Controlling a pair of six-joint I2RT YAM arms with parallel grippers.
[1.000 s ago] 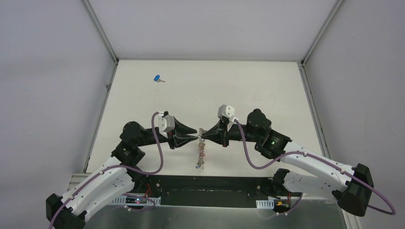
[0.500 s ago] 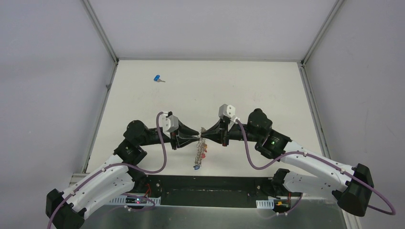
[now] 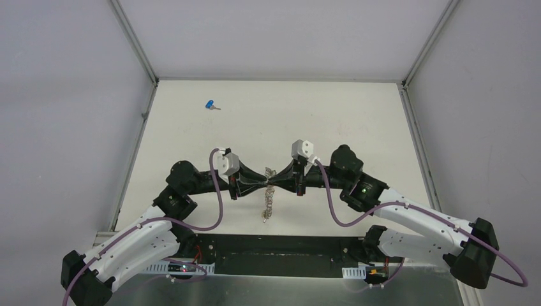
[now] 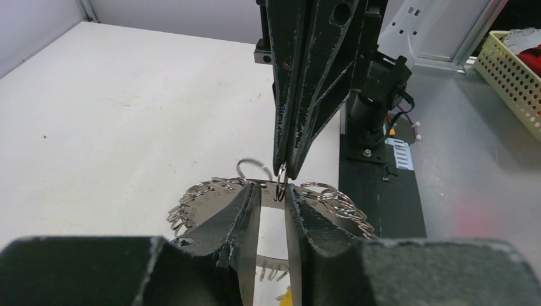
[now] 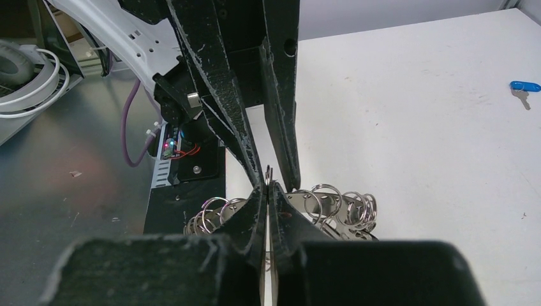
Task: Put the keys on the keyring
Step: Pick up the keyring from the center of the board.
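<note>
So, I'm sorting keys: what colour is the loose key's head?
Blue; the key shows best from the right wrist.

This is a robotics lab test cell: a white desk [image 3: 319,115] boxed in by plain grey panels [image 3: 64,127] on aluminium posts [image 3: 135,41], with purple-cabled arms [image 3: 134,245] bolted at its near edge. Beside the bases are a bare circuit board [image 5: 167,150] with lit LEDs, headphones [image 5: 25,64] and a yellow mesh basket [image 4: 510,76].
</note>
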